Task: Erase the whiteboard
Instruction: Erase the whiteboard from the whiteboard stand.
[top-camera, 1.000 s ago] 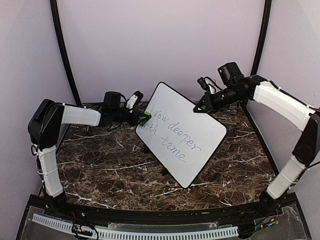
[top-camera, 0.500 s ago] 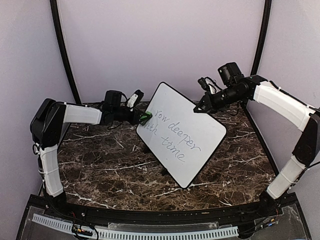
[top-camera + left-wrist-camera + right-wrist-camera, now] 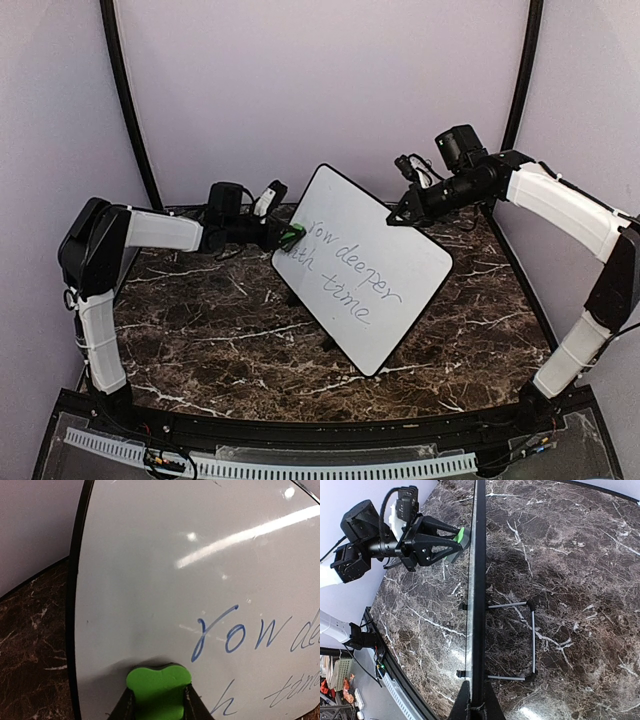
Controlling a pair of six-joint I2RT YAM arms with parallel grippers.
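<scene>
The whiteboard (image 3: 365,265) stands tilted on its stand on the marble table, with blue handwritten words on it. My left gripper (image 3: 288,236) is shut on a small green eraser (image 3: 159,685) and presses it against the board's left edge, just left of the first word. In the left wrist view the board (image 3: 150,580) fills most of the frame. My right gripper (image 3: 396,215) is shut on the board's top edge; in the right wrist view its fingers (image 3: 462,705) pinch the black frame (image 3: 479,605) edge-on. The eraser also shows there (image 3: 461,535).
The board's wire stand (image 3: 532,640) rests on the marble table (image 3: 200,320) behind the board. A black rail (image 3: 300,435) runs along the table's near edge. Purple walls close in the back and both sides.
The left gripper with the eraser shifted very slightly at the board's left edge. The right arm and the board have not moved.
</scene>
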